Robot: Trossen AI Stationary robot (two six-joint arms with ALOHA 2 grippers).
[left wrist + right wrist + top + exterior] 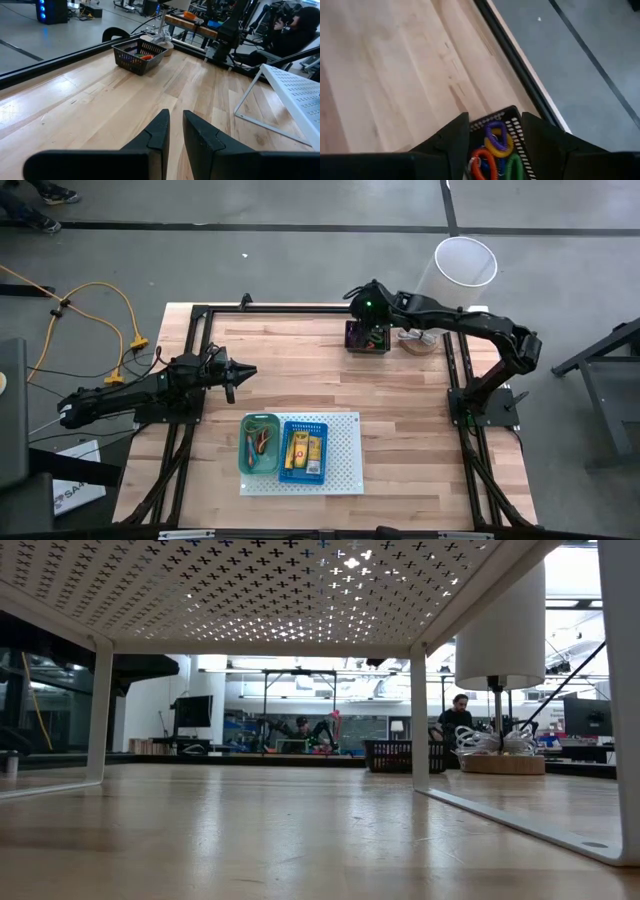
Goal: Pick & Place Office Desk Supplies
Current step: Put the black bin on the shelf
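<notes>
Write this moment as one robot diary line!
right hand: open above black bin of plastic loops | left hand: waiting, empty, table's left | nothing held

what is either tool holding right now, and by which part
Nothing. The right tool hangs open over the loops in the black bin; the left tool is empty, its fingers nearly together.

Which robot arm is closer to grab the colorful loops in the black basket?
The right one, probably. The right gripper hangs open just above the black basket of loops, while the left gripper waits empty far off.
</notes>
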